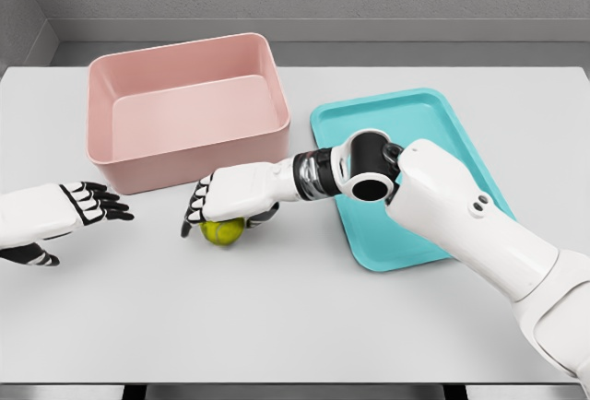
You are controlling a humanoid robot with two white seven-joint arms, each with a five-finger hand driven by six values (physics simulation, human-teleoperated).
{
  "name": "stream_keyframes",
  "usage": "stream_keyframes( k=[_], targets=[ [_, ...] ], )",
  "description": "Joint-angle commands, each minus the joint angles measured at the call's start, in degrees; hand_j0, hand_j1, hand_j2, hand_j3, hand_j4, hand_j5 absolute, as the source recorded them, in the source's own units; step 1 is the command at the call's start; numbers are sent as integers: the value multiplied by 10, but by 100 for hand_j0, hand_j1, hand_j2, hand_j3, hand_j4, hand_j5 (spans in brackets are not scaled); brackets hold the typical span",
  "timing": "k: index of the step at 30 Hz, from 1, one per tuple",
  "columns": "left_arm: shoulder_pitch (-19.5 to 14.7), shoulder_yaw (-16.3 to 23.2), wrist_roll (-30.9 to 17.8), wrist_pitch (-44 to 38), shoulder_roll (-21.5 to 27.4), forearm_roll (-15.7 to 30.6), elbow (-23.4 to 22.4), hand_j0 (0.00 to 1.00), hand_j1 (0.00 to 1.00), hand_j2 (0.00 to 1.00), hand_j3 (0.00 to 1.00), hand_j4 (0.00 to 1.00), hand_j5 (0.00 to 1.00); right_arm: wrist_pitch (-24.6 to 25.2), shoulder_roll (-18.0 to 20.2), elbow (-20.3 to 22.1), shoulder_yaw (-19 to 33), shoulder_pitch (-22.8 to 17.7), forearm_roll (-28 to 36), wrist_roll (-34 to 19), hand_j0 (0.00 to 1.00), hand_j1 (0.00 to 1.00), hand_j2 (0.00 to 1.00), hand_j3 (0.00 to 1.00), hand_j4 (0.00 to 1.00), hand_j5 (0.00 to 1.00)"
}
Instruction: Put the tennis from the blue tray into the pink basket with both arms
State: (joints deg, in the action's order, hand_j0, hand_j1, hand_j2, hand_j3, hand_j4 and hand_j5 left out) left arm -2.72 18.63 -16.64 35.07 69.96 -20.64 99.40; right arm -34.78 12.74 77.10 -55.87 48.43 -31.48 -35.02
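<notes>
A yellow-green tennis ball (223, 231) lies on the white table, in front of the pink basket (189, 108) and left of the blue tray (406, 179). My right hand (221, 202) reaches across from the right and sits on top of the ball, fingers curled down around it. At the left edge my left hand (92, 202) hovers with its black-tipped fingers spread, pointing toward the ball and holding nothing. The tray holds nothing and the basket's interior looks bare.
The white table (277, 317) spreads wide in front of the ball. My right wrist and forearm cross over the tray. A grey wall runs behind the table.
</notes>
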Motion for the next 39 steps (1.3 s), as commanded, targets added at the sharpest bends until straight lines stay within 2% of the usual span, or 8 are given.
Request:
stream_keyframes(
  k=[1,8,13,16,20,26,30,39],
  targets=[
    [0,0,0,-1,1,3,0,100,100,100,100,100,100,2,4,3,1,0,3,0,97,97,97,97,97,97],
    [-1,1,0,-1,1,3,0,100,100,100,100,100,100,2,70,79,9,-4,5,0,99,99,99,99,99,99],
    [-1,2,0,-1,0,3,0,100,100,100,100,100,100,-2,165,206,72,-31,11,0,99,99,99,99,99,99],
    [-1,2,0,-1,-2,3,0,100,100,100,100,100,100,-2,187,225,124,-51,13,0,99,99,99,99,99,99],
    [-5,2,0,-1,-15,0,0,100,100,100,100,100,100,-2,238,226,263,-120,19,0,99,99,99,99,99,99],
    [-19,3,-1,-1,-82,-64,14,100,100,100,100,100,100,-2,332,220,480,-248,170,0,99,99,99,99,99,99],
    [-47,22,-2,-1,-114,-78,20,100,100,100,100,100,100,-2,309,220,582,-342,176,0,100,100,100,100,100,100],
    [-91,57,-4,-1,-142,-82,37,100,100,100,100,100,100,-2,229,221,639,-431,179,0,100,100,100,100,100,100]
  ],
)
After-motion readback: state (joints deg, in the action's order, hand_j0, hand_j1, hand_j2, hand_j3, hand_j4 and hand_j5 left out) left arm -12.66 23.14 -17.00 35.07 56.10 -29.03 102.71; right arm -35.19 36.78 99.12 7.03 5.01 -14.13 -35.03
